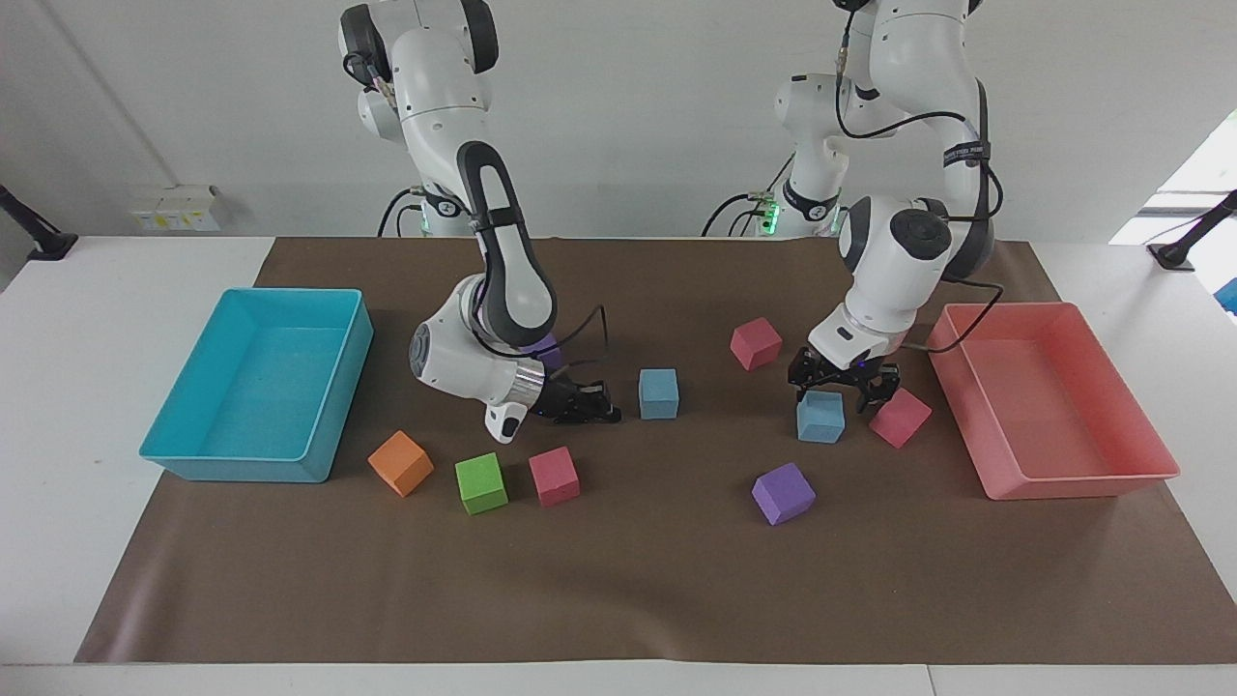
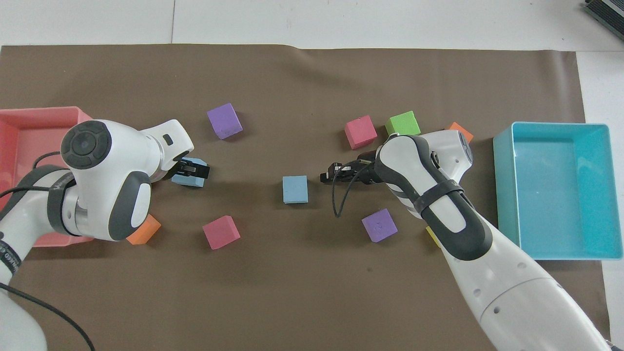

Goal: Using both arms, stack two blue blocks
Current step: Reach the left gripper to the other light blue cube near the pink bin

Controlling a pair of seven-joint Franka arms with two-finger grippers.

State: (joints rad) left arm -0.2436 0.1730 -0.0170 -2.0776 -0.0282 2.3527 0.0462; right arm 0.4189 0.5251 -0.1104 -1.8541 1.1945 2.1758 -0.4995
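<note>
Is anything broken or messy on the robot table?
Nothing looks broken or spilled. The coloured cubes sit scattered at different angles on the brown mat, none stacked. Both trays, turquoise and pink, hold nothing. The two blue blocks lie apart.
</note>
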